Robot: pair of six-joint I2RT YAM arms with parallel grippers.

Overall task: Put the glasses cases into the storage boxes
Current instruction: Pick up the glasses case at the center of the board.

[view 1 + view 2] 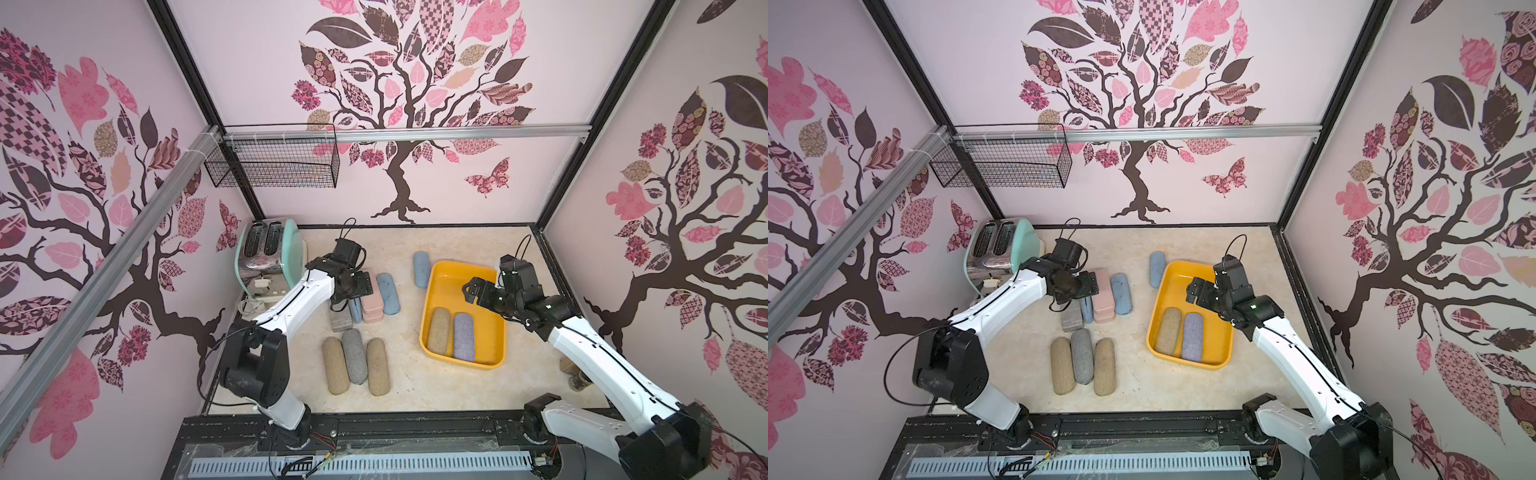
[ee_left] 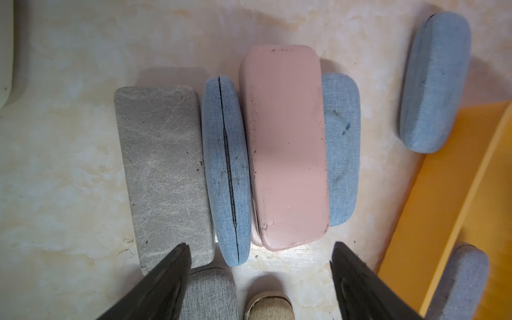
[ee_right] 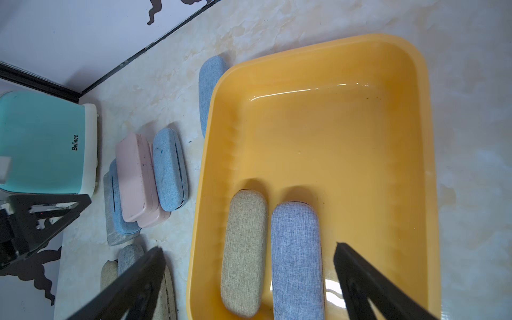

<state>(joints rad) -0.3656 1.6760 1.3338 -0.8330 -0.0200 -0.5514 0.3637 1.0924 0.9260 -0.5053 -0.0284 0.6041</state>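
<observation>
The yellow storage box holds a tan case and a lavender case side by side. My right gripper hovers open above them, holding nothing. At centre left a grey case, a blue case on edge, stacked pink cases and another blue case lie packed together. My left gripper hangs open just over this cluster, empty, with one fingertip above the grey case's end. A lone blue case lies beside the box. Two tan cases flank a grey one nearer the front.
A mint toaster stands in the back left corner, close behind the left arm. A black wire basket hangs on the back rail. Walls enclose the floor on three sides.
</observation>
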